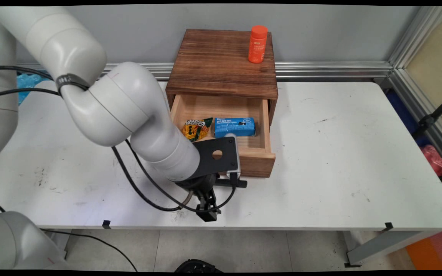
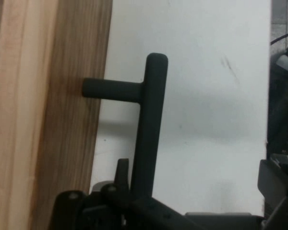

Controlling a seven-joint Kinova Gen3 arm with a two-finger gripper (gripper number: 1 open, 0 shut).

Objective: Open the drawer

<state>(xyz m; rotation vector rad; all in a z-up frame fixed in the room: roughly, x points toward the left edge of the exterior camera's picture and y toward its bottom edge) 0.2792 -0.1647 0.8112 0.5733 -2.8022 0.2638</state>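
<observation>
Main view: the white arm (image 1: 129, 111) reaches in from the upper left, bends down over the table (image 1: 340, 153) and ends at the near front of the wooden box (image 1: 223, 63). Its gripper (image 1: 209, 209) hangs low near the table's near edge, just in front of the open drawer (image 1: 257, 159), pointing toward the camera. A black plate on the wrist covers the drawer's near left corner. The black handle (image 1: 238, 183) sticks out from the drawer front right beside the wrist. In the drawer lie 2 things side by side: a yellow snack packet (image 1: 196, 128) to the left and a blue box (image 1: 234, 127) to the right, touching or nearly so. An orange bottle (image 1: 258, 44) stands upright on the box top, at its far right. Black cables loop from the arm down to the table.

Hand view: the handle (image 2: 151, 120), a T-shaped black bar, runs up from the gripper's linkage at the bottom edge, its stem joined to the brown drawer front (image 2: 72, 120) on the left. The bar's lower end disappears into the linkage, so I cannot tell whether the fingers are clenched on it or released.
</observation>
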